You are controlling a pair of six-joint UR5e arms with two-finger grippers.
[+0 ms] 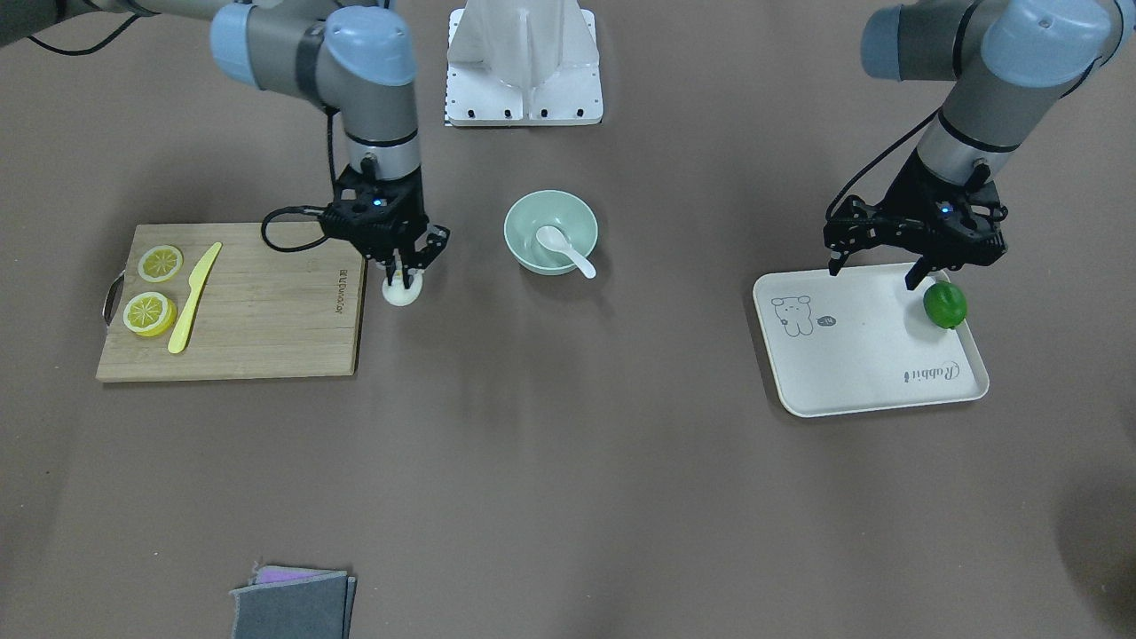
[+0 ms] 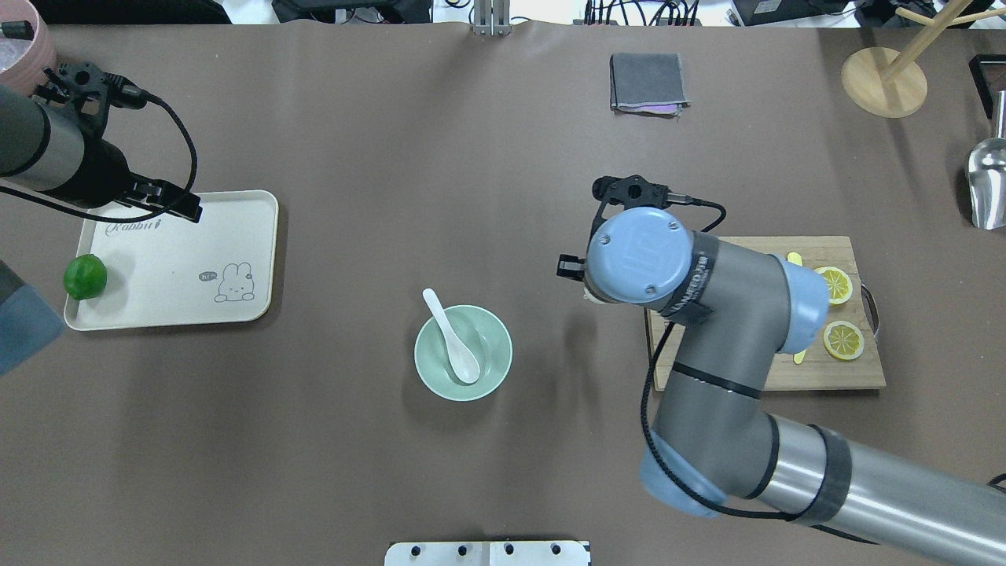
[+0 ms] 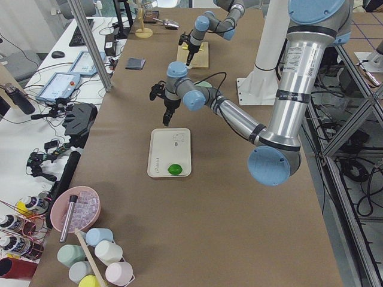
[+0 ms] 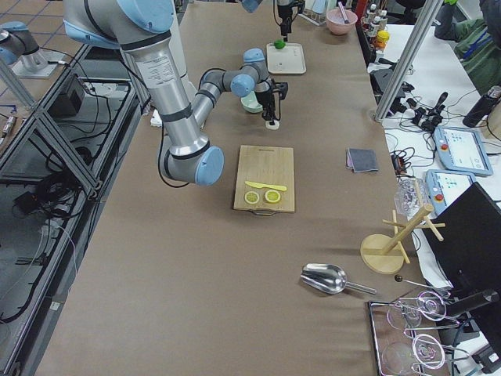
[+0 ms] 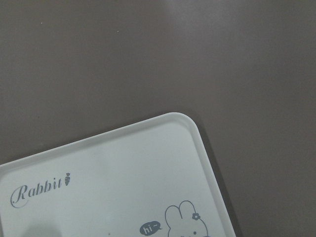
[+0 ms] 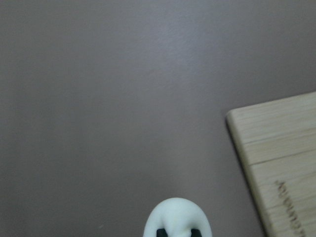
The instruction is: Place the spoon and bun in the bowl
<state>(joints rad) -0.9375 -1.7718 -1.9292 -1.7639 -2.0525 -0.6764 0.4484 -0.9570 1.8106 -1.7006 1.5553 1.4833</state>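
I see my right gripper (image 1: 404, 277) pinched onto the top of the bun (image 1: 402, 293), just beside the board (image 1: 266, 328). I cannot tell if the bun is lifted. The spoon (image 1: 562, 249) lies in the bowl (image 1: 524, 220), handle over the rim. My left gripper (image 1: 872, 273) hangs wide open and empty over the tray (image 1: 852, 373), near the lime (image 1: 944, 304).
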